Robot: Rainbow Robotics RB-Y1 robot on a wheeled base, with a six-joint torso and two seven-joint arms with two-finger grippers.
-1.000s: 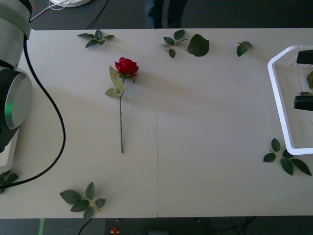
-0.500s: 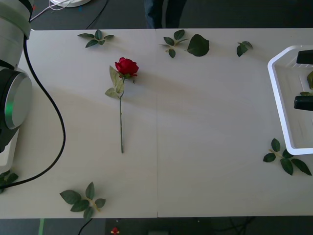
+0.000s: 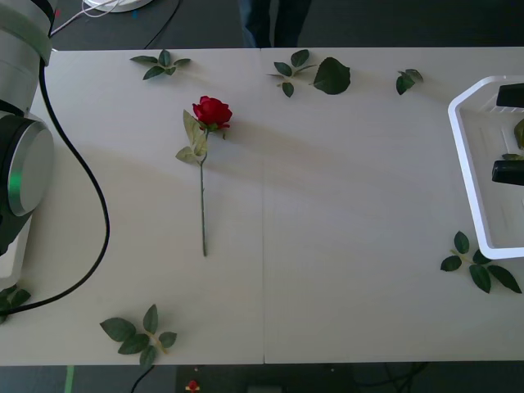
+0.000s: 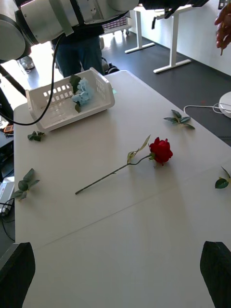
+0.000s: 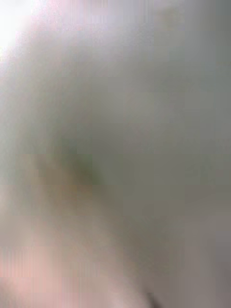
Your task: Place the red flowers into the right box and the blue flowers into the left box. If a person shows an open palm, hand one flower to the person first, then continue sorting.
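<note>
A red rose (image 3: 211, 111) lies on the pale table (image 3: 344, 205) among scattered leaves (image 3: 318, 74). The right gripper (image 4: 118, 274) stands wide apart above the right box (image 3: 483, 164). Left gripper's state cannot be told.

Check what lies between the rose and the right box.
Bare tabletop, front view: nothing lies between the rose and the right box. Loose leaves lie off that line, near the far edge.

Right gripper (image 4: 115, 274) wide open above right box; clear run ahead to rose (image 4: 160, 149). Beyond rose: white basket (image 4: 101, 103), left arm (image 4: 53, 19) over it. Leaf sprigs (image 4: 179, 119) scattered at edges.
</note>
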